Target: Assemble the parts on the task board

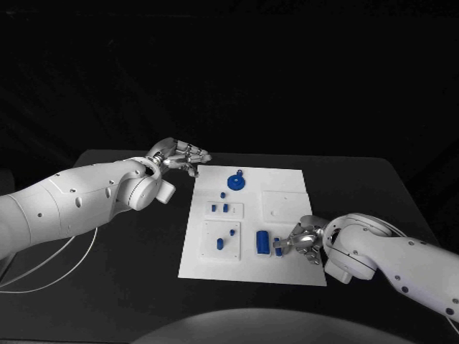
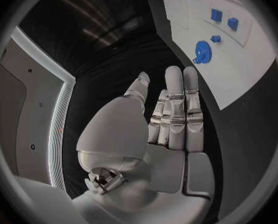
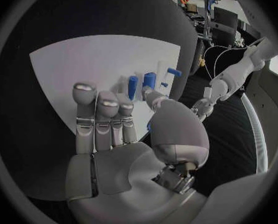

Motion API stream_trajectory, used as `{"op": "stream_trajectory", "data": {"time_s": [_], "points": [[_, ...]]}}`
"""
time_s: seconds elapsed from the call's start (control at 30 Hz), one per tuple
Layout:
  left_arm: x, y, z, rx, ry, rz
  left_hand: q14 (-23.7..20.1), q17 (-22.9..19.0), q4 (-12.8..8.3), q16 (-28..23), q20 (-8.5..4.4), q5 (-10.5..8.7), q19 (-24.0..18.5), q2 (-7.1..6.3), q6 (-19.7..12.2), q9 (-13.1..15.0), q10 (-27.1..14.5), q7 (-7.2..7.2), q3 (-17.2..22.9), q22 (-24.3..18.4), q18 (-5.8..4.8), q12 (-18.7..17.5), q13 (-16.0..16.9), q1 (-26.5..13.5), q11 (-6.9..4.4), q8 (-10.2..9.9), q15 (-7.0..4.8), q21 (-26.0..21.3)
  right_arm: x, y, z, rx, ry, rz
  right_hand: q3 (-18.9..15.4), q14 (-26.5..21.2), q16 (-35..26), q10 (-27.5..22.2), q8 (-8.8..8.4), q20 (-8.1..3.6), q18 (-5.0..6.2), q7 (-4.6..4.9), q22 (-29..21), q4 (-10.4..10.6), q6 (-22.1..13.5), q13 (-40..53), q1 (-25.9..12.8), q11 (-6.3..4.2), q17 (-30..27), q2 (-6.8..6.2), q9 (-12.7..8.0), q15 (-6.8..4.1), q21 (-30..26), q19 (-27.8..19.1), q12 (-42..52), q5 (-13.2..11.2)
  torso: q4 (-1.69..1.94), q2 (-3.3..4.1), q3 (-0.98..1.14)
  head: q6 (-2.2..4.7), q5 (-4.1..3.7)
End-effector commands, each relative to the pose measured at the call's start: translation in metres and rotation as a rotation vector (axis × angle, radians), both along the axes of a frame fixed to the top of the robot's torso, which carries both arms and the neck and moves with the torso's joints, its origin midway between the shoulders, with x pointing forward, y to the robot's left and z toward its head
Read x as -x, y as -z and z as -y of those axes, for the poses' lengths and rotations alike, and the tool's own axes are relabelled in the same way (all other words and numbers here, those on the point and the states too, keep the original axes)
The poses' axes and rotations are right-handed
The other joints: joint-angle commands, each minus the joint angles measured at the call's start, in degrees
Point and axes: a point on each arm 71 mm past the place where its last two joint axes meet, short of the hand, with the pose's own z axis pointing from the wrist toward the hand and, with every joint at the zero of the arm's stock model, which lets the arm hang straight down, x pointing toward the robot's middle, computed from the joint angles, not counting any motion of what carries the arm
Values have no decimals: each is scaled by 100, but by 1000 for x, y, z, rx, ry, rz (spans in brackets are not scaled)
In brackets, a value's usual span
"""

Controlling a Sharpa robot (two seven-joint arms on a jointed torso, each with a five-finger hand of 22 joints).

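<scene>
Head view: my right hand hovers with fingers curled, grip unclear, beside the blue parts on the task board; reaching carelessly could knock them. My left hand waits open, off-board.

The task board lies mid-table, parts on it.

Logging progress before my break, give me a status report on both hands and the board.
Left hand open, off the task board's far corner. Right hand at the near edge, by a blue part; grip unclear. Nothing in the way.
</scene>
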Motion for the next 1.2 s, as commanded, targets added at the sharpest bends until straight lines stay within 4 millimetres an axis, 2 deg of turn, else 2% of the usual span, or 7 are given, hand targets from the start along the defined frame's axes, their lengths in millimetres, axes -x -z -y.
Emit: {"op": "stream_trajectory", "data": {"time_s": [0.03, 0.23, 0.47, 0.5, 0.83, 1.0, 1.2], "points": [[0, -1, 2, 5, 12, 1, 4, -4, 15, 18, -8, -31, 2, -16, -45, 5, -38, -7, -6, -8, -74, -16, 9, -54, -9, -20, -1, -7, 1, 0, 0, -2, -25, -5, 9, 6, -40, 31, 3, -27, 51, -14, -6, -165, 56, 135, 189, 1, 6, 3, 18, -34, -8, 281, -24, -34, 3, -1, -2, 1, -2], [0, 0, 1, 3, 11, -1, 6, -5, 16, 18, -8, -29, 1, -21, -46, 5, -47, -7, -3, -12, -75, -19, 8, -47, -7, -21, 0, -8, 3, -1, 1, -2, -52, -12, -295, 10, -38, 31, -6, -23, 44, -16, -9, -409, 85, 137, 350, 4, 13, 40, 33, -30, -3, 278, -29, -31, 0, -1, -5, -3, -1], [1, 0, 1, 2, 10, -2, 6, -5, 16, 18, -8, -29, 1, -21, -46, 5, -47, -7, -3, -12, -75, -19, 8, -47, -7, -21, 0, -8, 6, -4, 1, -17, -65, -19, -465, 5, -58, 20, -3, -21, 54, 9, -21, -58, 61, 135, 145, 20, 8, -153, 13, -25, -24, 278, -45, -34, 0, -4, -4, 2, -3], [1, 0, 1, 1, 11, -3, 6, -5, 16, 18, -8, -29, 1, -21, -46, 5, -47, -7, -3, -12, -75, -19, 8, -47, -7, -21, 0, -8, 6, -4, 2, -18, -67, -21, -512, 9, -69, 17, -1, -17, 50, 18, -29, 111, 61, 140, 263, 23, 18, -182, 9, -23, -30, 280, -54, -34, 0, -5, -5, 4, -4], [1, 0, 0, -1, 8, -7, 6, -5, 16, 18, -8, -29, 1, -21, -46, 5, -47, -7, -3, -12, -75, -19, 8, -47, -7, -21, 0, -8, 7, -3, 5, -14, -75, -30, -516, 11, -70, 24, -1, -21, 52, 6, -29, 47, 74, 143, 355, 17, 28, -149, 16, -24, -26, 277, -58, -34, 6, 1, -4, -1, -2], [1, 0, 0, -2, 8, -8, 6, -5, 16, 18, -8, -29, 1, -21, -46, 5, -47, -7, -3, -12, -75, -19, 8, -47, -7, -21, 0, -8, 7, -2, 7, -4, -79, -33, -404, 16, -68, 28, -8, -9, 50, -20, -23, -338, 89, 147, 693, 3, 23, 52, 22, -21, -14, 276, -37, -9, 0, 0, -5, -2, 1], [1, 0, 0, -2, 9, -9, 7, -4, 17, 21, -9, -24, 4, -22, -39, 6, -50, -9, 4, -13, -73, -16, 9, -36, -7, -19, 0, -4, 6, -2, 6, -2, -76, -30, -285, 15, -58, 23, -7, -9, 48, -45, -16, -765, 110, 130, 566, -7, 0, 246, -13, -25, -12, 275, -13, 12, 6, 0, -4, 0, 3]]}}
